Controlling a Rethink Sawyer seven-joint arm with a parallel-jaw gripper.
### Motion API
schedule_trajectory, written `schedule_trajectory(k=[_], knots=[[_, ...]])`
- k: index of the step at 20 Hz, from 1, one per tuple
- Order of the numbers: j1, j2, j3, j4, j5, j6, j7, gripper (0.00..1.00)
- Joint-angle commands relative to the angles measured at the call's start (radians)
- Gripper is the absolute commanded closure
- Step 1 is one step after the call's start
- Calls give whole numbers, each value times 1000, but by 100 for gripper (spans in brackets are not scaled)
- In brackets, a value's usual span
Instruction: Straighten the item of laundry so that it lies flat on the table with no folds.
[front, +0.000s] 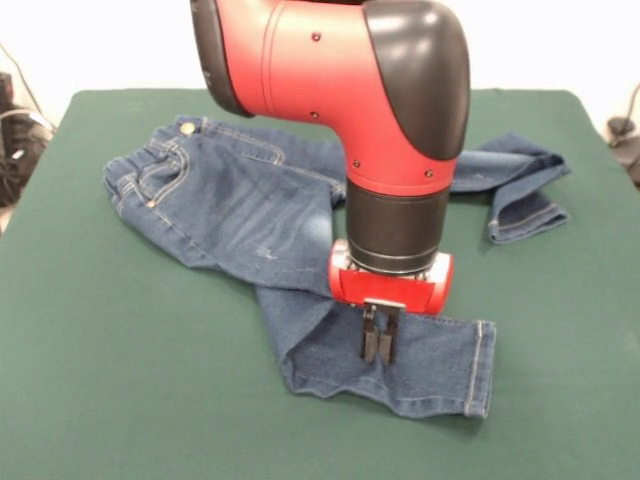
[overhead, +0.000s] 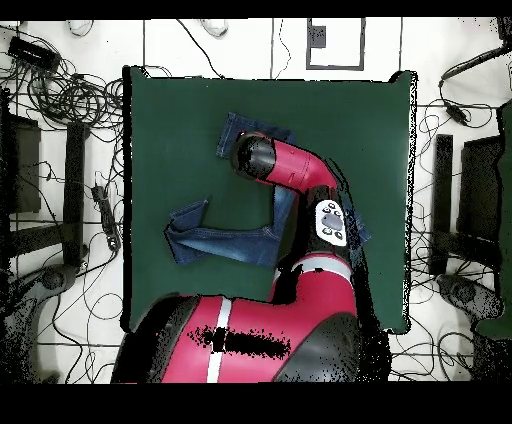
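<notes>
From the front view I read the gripper (front: 378, 345) at lower centre, its jaws drawn nearly together and pressed down on the near trouser leg of the jeans (front: 230, 205); whether they pinch fabric I cannot tell. That leg bends toward the cuff at lower right. The waistband lies at upper left; the second leg runs to upper right, its end doubled back. I judge the straightening step underway. Next move: draw the near leg straight across the bench (front: 90, 400).
</notes>
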Motion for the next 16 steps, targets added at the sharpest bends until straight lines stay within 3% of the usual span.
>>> schedule_trajectory(k=[1, 6, 16], knots=[[45, -32, 88, 173, 75, 241, 243, 100], [30, -111, 150, 315, 143, 215, 264, 100], [97, -169, 140, 389, 254, 219, 329, 100]])
